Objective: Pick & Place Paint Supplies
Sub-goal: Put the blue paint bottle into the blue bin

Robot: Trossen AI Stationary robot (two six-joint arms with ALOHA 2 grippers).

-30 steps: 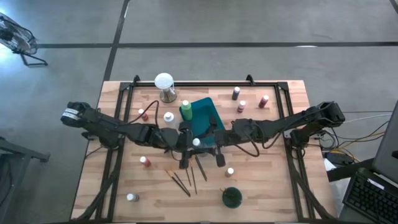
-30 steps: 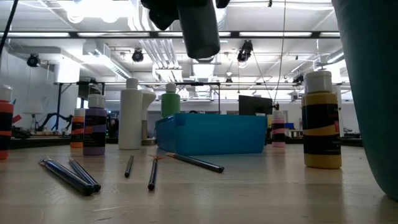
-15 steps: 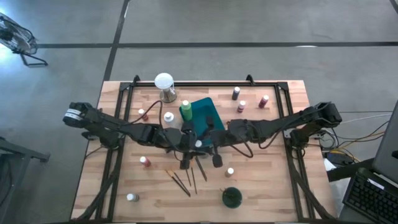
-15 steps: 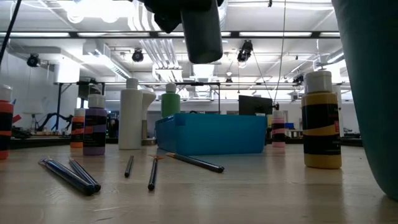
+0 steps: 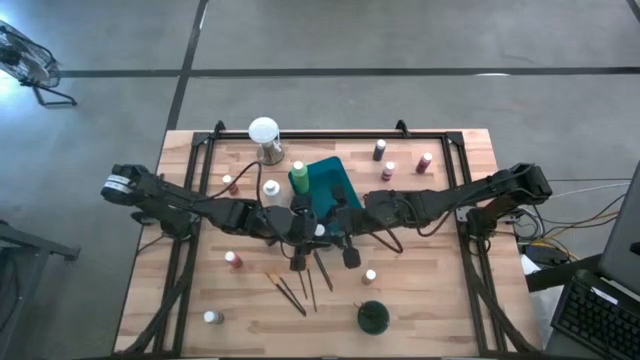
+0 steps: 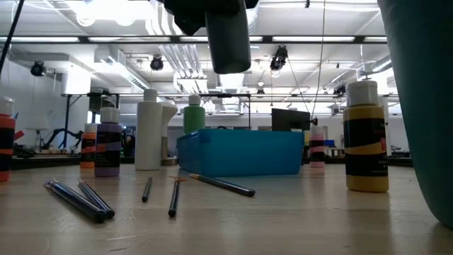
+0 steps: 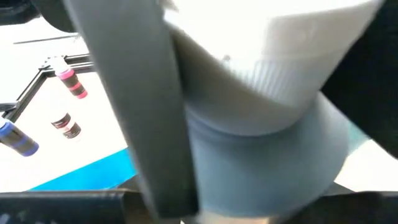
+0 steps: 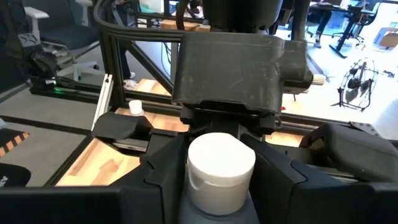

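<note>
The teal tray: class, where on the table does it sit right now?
In the high view the teal tray lies near the table's middle, toward the far edge, with a green bottle at its left side and both grippers just in front of it.

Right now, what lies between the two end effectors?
A white-capped bottle: the high view shows its cap between the left end effector and the right end effector, and the right wrist view agrees.

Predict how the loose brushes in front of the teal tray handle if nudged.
The brushes look thin and round, lying flat on the wooden table, so they would probably roll. Likely light and stiff, hard to pinch.
</note>
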